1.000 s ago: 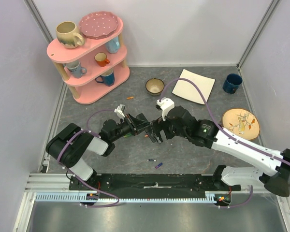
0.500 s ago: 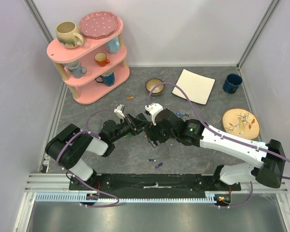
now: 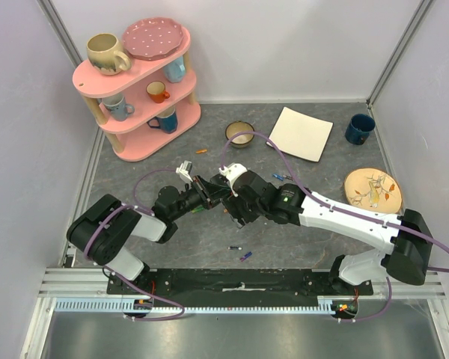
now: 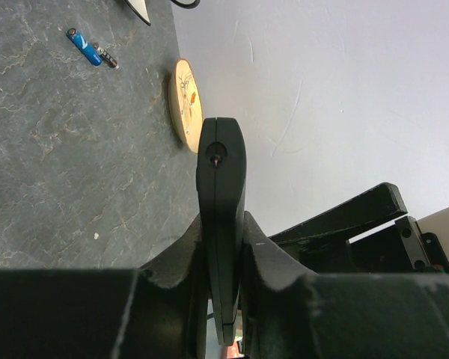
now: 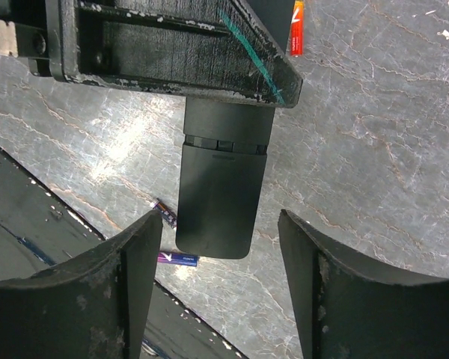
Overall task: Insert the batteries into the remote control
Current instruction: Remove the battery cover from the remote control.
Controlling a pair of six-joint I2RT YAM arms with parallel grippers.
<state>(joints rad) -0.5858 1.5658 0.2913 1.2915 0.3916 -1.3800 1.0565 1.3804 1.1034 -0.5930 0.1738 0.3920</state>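
Observation:
My left gripper [image 3: 212, 190] is shut on the remote control [image 4: 221, 179], a slim black bar held edge-on above the table. In the right wrist view the remote [image 5: 221, 191] juts out from under the left finger [image 5: 172, 52]. My right gripper [image 5: 218, 224] is open, its two fingers on either side of the remote's free end without touching it; it meets the left gripper mid-table [image 3: 236, 207]. Batteries lie loose: a purple one [image 5: 178, 259], a dark one [image 5: 163, 212], a red one [image 5: 298, 28], a blue one [image 4: 84, 46] and an orange one [image 3: 201, 152].
A pink three-tier shelf [image 3: 138, 90] with mugs and a plate stands at the back left. A small bowl [image 3: 239, 134], a cream square plate [image 3: 303, 133], a blue mug [image 3: 359, 128] and a patterned round plate [image 3: 370, 191] are at the back and right.
My right arm has swung left and brought its open gripper up to the remote's free end. The left gripper has kept still, holding the remote.

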